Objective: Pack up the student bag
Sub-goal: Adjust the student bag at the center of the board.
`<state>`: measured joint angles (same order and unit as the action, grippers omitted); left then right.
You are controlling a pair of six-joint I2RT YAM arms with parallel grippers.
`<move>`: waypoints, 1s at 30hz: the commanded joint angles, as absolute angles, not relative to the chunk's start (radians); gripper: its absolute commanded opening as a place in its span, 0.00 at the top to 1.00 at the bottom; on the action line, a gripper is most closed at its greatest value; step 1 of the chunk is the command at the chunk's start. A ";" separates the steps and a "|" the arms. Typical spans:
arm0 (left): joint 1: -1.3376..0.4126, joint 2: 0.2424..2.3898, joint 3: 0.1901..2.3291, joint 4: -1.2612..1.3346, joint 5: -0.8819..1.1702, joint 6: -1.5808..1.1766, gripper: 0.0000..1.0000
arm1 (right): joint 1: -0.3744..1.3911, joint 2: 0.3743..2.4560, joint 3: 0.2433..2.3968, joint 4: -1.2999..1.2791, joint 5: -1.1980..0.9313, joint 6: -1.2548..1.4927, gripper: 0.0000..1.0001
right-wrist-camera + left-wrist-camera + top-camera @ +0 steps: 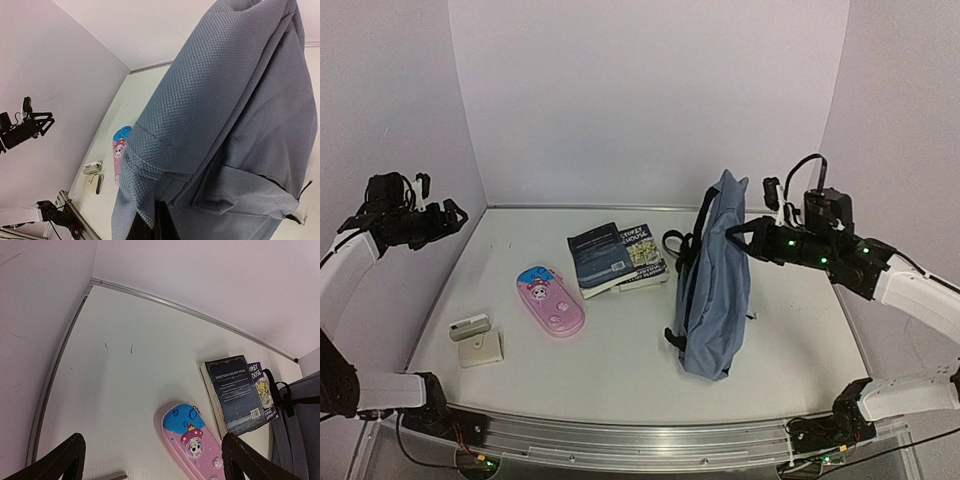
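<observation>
The student bag [715, 290], slate-blue with black straps, stands upright right of the table's middle. It fills the right wrist view as blue woven fabric [215, 100]. My right gripper [737, 232] reaches in from the right against the bag's upper side. Its dark fingers [159, 222] are pressed together on a fold of the bag's fabric. My left gripper [453, 214] hangs high by the left wall, far from the bag. It stands open, with nothing between its fingers [152, 452].
A pink and blue pencil case [550, 302] [195, 445] lies left of the bag. Two books [617, 257] [235, 392] lie stacked behind it. A small grey-white object [470, 325] and a beige one [480, 350] sit near the front left.
</observation>
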<state>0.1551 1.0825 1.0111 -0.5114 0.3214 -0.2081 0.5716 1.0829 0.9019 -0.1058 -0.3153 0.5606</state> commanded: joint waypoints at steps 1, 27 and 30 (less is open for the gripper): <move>0.149 1.085 1.005 -0.477 0.315 -0.192 0.05 | 0.717 1.210 0.982 -0.024 -0.028 0.608 1.00; 0.125 1.164 1.008 -0.502 0.328 -0.181 0.05 | 1.085 1.616 1.337 0.086 0.405 0.442 0.10; 0.126 1.166 1.008 -0.501 0.333 -0.179 0.05 | 1.056 1.528 1.300 -0.046 0.502 0.446 0.03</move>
